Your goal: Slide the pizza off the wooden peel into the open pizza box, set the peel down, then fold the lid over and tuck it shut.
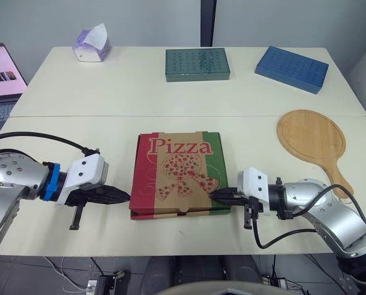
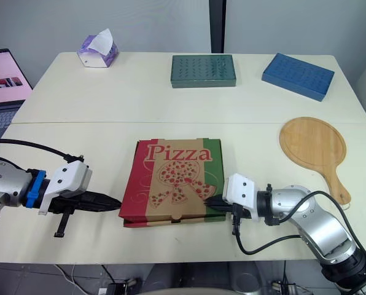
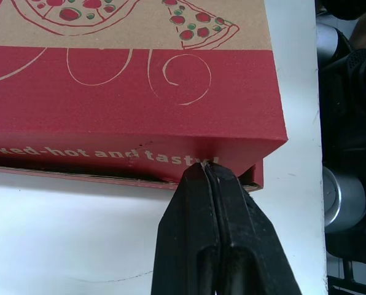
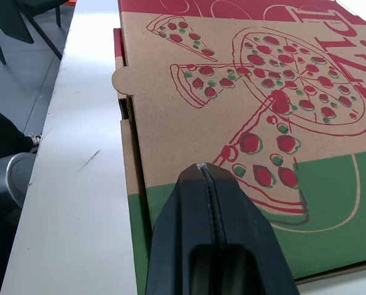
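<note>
Left wrist view, pizza box (image 3: pixel 128 92) against left end effector (image 3: pixel 206 171)

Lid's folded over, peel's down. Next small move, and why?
Probably press in with the shut left end effector on the red left side of the pizza box. A dark gap shows under the red side flap beside the shut left end effector, so the lid looks not fully seated.

I see bright, even room light from above on the pale table (image 1: pixel 171 104). Only soft, thin shadows edge the pizza box (image 1: pixel 178 172). A laptop screen (image 1: pixel 2 69) glows pink at far left.
</note>
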`<state>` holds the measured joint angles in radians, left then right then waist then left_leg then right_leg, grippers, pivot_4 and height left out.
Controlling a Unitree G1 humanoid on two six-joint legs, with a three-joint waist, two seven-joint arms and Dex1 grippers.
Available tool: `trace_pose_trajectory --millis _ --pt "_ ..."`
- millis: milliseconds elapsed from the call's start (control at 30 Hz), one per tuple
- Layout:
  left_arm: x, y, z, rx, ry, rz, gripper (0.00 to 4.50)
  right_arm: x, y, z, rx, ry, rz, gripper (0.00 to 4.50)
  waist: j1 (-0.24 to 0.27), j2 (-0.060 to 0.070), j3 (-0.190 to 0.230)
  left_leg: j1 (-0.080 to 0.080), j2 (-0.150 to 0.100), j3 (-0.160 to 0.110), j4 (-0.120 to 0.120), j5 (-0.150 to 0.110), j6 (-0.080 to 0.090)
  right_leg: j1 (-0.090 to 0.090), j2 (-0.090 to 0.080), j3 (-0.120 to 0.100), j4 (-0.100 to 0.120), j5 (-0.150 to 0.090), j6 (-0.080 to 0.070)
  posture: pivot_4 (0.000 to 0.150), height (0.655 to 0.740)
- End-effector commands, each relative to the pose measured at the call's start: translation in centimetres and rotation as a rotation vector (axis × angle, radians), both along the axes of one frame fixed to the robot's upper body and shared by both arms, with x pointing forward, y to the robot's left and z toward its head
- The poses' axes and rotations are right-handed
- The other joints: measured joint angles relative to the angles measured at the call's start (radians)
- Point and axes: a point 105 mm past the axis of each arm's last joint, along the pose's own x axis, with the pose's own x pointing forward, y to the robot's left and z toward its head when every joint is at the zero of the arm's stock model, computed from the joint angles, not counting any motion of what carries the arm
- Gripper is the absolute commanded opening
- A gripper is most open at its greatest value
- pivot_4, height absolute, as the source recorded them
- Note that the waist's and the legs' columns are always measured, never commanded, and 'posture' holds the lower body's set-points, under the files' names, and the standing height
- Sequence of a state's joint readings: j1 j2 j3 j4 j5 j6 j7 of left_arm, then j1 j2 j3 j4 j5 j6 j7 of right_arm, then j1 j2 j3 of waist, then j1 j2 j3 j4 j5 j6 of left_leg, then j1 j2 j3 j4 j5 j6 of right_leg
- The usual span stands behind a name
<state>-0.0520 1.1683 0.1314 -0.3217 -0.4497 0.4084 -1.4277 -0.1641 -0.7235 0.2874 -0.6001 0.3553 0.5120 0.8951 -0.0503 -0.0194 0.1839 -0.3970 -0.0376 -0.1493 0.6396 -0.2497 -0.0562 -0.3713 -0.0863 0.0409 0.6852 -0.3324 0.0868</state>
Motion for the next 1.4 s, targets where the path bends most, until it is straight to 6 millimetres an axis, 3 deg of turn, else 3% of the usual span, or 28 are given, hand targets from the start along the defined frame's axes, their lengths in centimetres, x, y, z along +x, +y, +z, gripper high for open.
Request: trace_pose_trajectory --millis 33,300,467,600,733,1167,1300,1400 --pt "-0.2 -1.1 -0.1 -0.017 -0.015 -0.032 0.00 -0.3 0.3 0.8 0.023 -0.020 0.018 0.04 0.000 0.000 0.000 0.000 0.000 0.000 0.000 0.000 0.000 0.000 0.000 0.000 0.000 0.000 0.000 0.150 0.7400" --pt "0.0 -0.7 0.1 -0.031 -0.026 0.017 0.00 -0.4 0.4 0.8 0.029 -0.016 0.019 0.04 0.002 0.000 0.000 0.000 0.000 0.000 0.000 0.000 0.000 0.000 0.000 0.000 0.000 0.000 0.000 0.150 0.7400" --pt "1.4 1.7 2.1 -0.012 -0.085 0.119 0.00 -0.3 0.4 0.7 0.026 -0.017 0.016 0.04 0.002 0.000 0.000 0.000 0.000 0.000 0.000 0.000 0.000 0.000 0.000 0.000 0.000 0.000 0.000 0.150 0.7400" --pt "1.2 -0.3 3.5 -0.121 -0.067 0.116 0.00 -0.3 0.4 0.5 0.019 -0.018 0.015 0.04 0.002 0.000 0.000 0.000 0.000 0.000 0.000 0.000 0.000 0.000 0.000 0.000 0.000 0.000 0.000 0.150 0.7400" --pt "0.3 -1.8 1.1 -0.111 -0.003 0.117 0.00 -0.2 0.4 0.4 0.012 -0.021 0.013 0.04 0.000 0.000 0.000 0.000 0.000 0.000 0.000 0.000 0.000 0.000 0.000 0.000 0.000 0.000 0.000 0.150 0.7400" --pt "0.0 -1.0 -3.9 -0.015 0.035 0.197 0.00 0.0 -0.1 -0.2 -0.021 -0.027 -0.004 0.04 0.002 0.001 0.000 0.001 0.000 0.001 0.000 0.000 0.000 -0.001 0.000 0.001 0.002 0.000 0.000 0.150 0.7400" --pt "0.1 -0.8 -4.1 -0.028 0.027 0.220 0.00 0.1 -0.1 -0.2 -0.023 -0.031 -0.003 0.04 0.002 0.001 -0.001 0.002 0.000 0.001 0.000 0.000 0.000 0.000 0.000 0.001 0.002 0.000 0.000 0.150 0.7400" --pt "0.4 -1.2 -2.9 -0.105 0.006 0.240 0.00 0.2 -0.1 0.3 -0.015 -0.054 0.002 0.04 0.002 0.001 -0.001 0.002 0.000 0.001 0.000 0.000 0.000 0.000 0.000 0.001 0.002 0.000 0.000 0.150 0.7400"
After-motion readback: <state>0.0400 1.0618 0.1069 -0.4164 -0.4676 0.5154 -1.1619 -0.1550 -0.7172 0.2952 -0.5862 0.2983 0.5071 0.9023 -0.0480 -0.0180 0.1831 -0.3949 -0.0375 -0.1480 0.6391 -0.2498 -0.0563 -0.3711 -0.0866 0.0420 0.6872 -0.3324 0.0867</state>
